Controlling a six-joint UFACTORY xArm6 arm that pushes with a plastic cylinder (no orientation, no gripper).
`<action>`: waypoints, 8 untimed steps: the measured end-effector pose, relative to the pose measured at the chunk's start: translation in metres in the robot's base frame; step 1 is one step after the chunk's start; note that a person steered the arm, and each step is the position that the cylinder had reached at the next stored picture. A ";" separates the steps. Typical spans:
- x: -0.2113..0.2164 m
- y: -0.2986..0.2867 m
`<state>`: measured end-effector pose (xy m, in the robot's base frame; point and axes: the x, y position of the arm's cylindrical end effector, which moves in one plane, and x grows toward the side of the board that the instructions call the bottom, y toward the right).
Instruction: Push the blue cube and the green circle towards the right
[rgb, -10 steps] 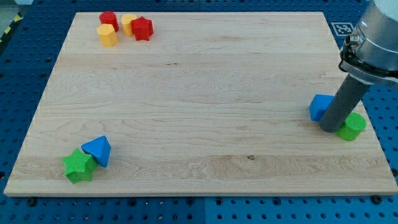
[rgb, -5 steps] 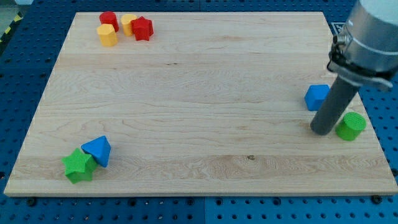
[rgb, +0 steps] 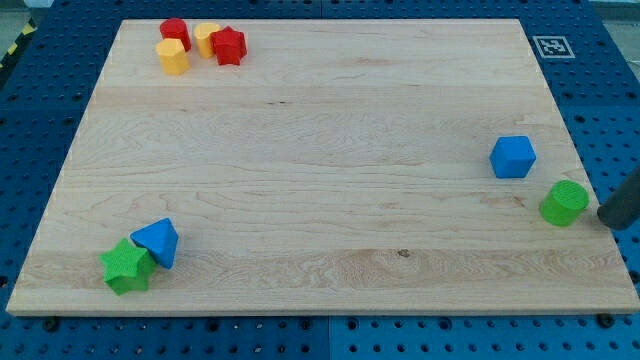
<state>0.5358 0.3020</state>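
The blue cube (rgb: 513, 157) sits near the board's right edge. The green circle (rgb: 565, 203) lies just below and to the right of it, apart from it. My rod shows only as a dark stub at the view's right edge, with my tip (rgb: 614, 220) just right of the green circle, a small gap between them.
The wooden board (rgb: 320, 130) fills the view. A red cylinder (rgb: 175, 32), a yellow cylinder (rgb: 173, 57), another yellow block (rgb: 206, 38) and a red star (rgb: 228, 46) cluster at the top left. A green star (rgb: 126, 266) and a blue triangular block (rgb: 157, 242) touch at the bottom left.
The rod has swung from between the blue cube and the green circle out to the right edge. The blue cube shifted slightly left and up earlier; the green circle has barely moved.
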 end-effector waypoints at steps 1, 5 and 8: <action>-0.005 -0.006; -0.008 -0.058; 0.063 -0.179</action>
